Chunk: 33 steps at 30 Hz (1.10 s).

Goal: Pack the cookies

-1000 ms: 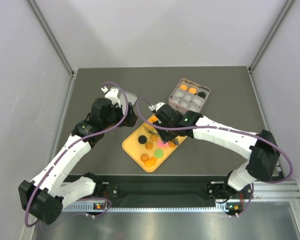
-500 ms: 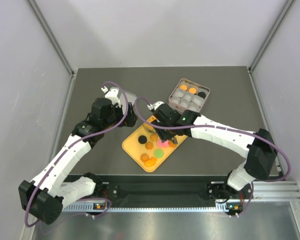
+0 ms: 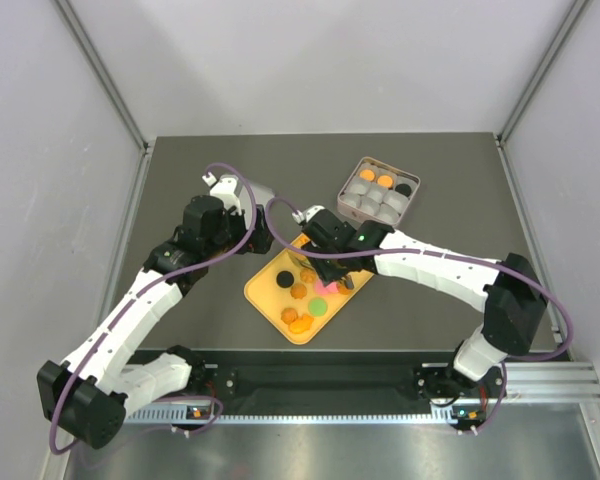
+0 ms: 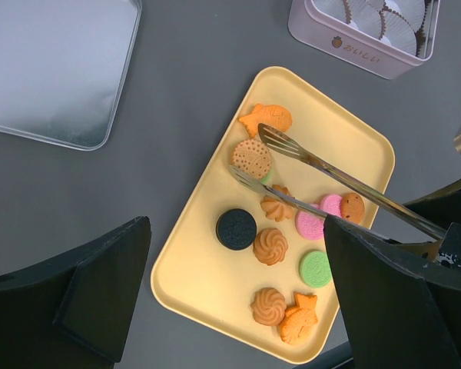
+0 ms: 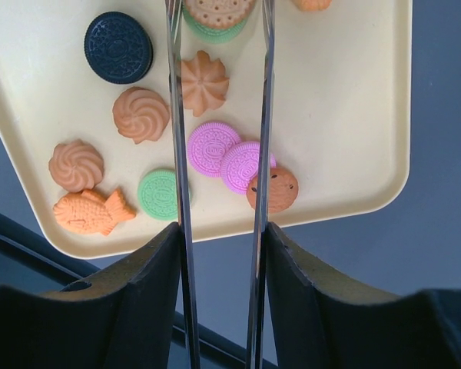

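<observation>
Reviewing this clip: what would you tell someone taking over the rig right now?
Left gripper: open, holding nothing.
Right gripper: shut on tongs, whose open tips straddle a tan biscuit at the tray's tin-side end.
Done: three cookies sit in the tin.
Left: about a dozen more on the tray; the lid lies aside on the table.

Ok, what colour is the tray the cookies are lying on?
The tray is pale yellow; the left wrist view shows it best.
</observation>
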Each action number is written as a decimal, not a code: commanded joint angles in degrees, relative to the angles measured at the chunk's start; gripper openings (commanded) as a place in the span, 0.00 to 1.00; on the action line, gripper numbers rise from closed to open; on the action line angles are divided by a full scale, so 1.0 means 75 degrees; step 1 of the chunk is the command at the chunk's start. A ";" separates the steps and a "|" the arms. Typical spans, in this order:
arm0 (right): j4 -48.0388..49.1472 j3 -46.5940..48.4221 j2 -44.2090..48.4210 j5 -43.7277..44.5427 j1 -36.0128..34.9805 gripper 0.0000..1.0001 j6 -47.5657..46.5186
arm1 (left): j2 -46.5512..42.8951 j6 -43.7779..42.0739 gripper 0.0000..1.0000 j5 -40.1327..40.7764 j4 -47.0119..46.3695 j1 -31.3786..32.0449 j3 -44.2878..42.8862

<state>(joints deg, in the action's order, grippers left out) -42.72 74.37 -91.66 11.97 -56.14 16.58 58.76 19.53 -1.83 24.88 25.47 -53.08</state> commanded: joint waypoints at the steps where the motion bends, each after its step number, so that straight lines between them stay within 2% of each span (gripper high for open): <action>1: 0.0223 0.0408 0.0150 0.0197 -0.0155 0.45 0.0028 | -0.0112 -0.0037 0.99 -0.0014 -0.0119 -0.0045 -0.0001; 23: 0.0212 0.0467 0.0104 0.0209 -0.0155 0.47 0.0028 | -0.0124 -0.0037 0.99 -0.0061 -0.0107 -0.0045 -0.0001; 33: 0.0200 0.0455 0.0244 0.0268 -0.0155 0.37 0.0075 | -0.0147 -0.0037 0.99 -0.0073 -0.0107 -0.0045 -0.0001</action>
<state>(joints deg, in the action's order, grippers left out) -42.52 75.13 -91.64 12.64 -56.16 16.71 58.76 19.55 -2.04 24.91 25.47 -53.08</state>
